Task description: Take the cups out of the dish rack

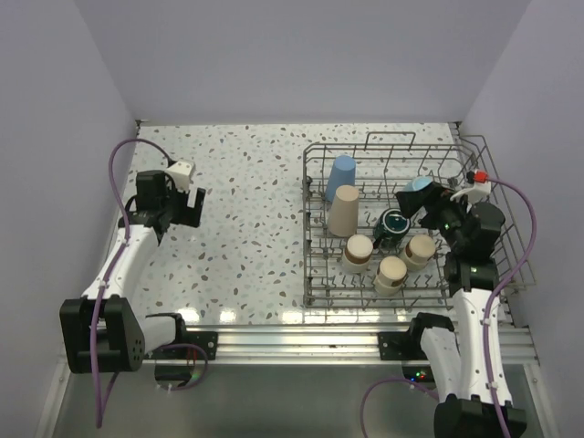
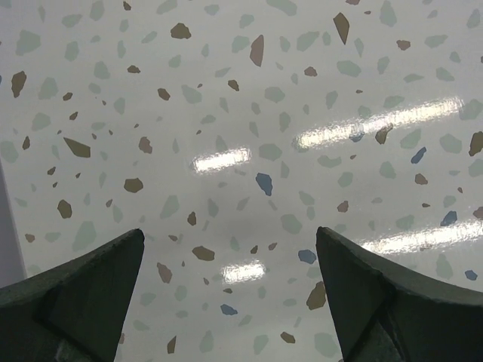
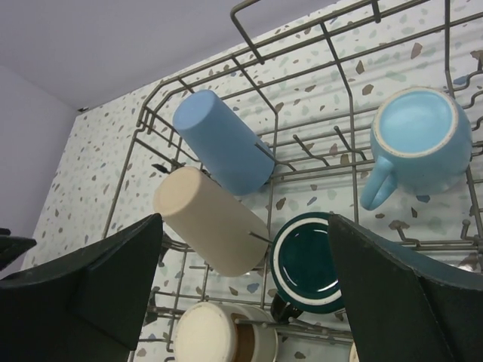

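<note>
Together in dish rack [image 1: 365, 160], blue tumbler [image 3: 223, 139], beige tumbler [image 3: 211, 220] aslant, parallel; left pincer [image 2: 230, 241], right pincer [image 3: 245, 226] agape, empty.

Grey wire dish rack [image 1: 324, 283] on the right side of the speckled table, rows of upright tines inside, raised sides all round. Tilted among the tines at its far left, closed ends up: light blue tumbler [image 1: 340, 176] and, just beside it, tall beige tumbler [image 1: 343, 210]. To their right, bases showing: dark teal mug [image 1: 394, 224] and light blue mug [image 1: 418, 190]. Along the near rows, three short beige-and-brown cups [image 1: 358, 249].
</note>
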